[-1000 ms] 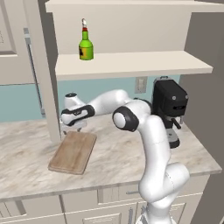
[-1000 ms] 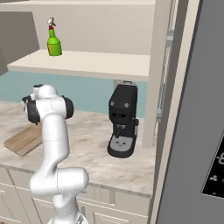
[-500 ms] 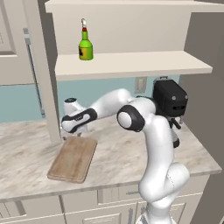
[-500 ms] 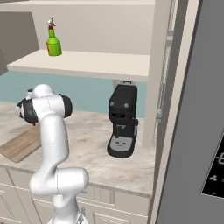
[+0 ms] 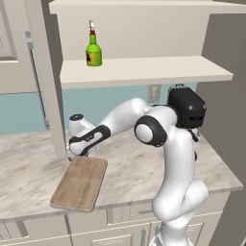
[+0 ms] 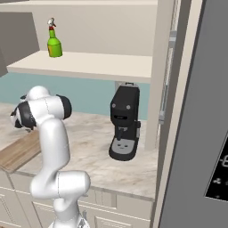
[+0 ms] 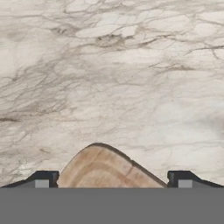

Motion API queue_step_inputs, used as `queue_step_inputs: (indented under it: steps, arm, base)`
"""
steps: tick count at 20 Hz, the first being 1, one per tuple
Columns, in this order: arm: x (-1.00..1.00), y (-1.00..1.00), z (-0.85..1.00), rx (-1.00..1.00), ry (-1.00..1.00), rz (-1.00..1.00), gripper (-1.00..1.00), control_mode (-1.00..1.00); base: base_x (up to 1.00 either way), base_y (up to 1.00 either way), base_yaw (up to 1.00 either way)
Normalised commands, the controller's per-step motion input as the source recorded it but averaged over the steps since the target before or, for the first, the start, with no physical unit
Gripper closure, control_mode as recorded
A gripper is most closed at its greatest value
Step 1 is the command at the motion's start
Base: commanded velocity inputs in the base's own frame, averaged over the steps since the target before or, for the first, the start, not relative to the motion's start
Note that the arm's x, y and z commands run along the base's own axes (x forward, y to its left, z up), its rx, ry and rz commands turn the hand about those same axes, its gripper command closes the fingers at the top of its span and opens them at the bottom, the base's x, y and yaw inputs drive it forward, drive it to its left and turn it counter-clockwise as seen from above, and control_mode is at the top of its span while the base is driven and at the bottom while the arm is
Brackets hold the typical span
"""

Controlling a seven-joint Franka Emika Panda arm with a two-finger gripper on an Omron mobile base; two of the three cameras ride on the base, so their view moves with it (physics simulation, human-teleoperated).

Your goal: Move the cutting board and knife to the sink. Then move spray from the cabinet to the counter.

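The cutting board (image 5: 79,182) lies flat on the counter (image 5: 24,173), its near end at the front edge. My gripper (image 5: 72,154) hangs low over the board's far end, jaws open and holding nothing. In the hand view the gripper (image 7: 111,179) straddles a rounded corner of the cutting board (image 7: 105,168), with bare counter (image 7: 113,78) beyond it. The spray (image 5: 93,48) stands upright on the lower shelf of the cabinet (image 5: 144,69); from the right it is the spray (image 6: 54,42) at the shelf's left end. The knife and the sink are out of view.
A black coffee machine (image 5: 187,106) stands on the counter at the back right, also seen as the coffee machine (image 6: 124,129) beside a tall grey fridge (image 6: 205,111). A beige upright panel (image 5: 50,96) rises just left of the gripper.
The arm has stretched further left and lower. The cutting board has slid toward the counter's front edge. The jaws stay wide open.
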Motion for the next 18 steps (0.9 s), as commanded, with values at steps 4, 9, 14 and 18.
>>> queue_step_inputs:
  steps: [4, 9, 14, 18]
  arm:
    - [-0.99, 0.02, -0.47, 0.00, -0.03, 0.00, -1.00, -1.00]
    - [-0.77, 0.01, -0.29, 0.00, -0.03, 0.00, -1.00, -1.00]
    - [-0.06, 0.00, 0.21, 0.00, -0.08, 0.00, -1.00, -1.00]
    - [0.06, -0.02, 0.59, 0.00, -0.12, 0.00, -1.00, -1.00]
  base:
    - [0.00, 0.00, 0.00]
    - [0.00, 0.00, 0.00]
    - [0.00, 0.00, 0.00]
    - [0.00, 0.00, 0.00]
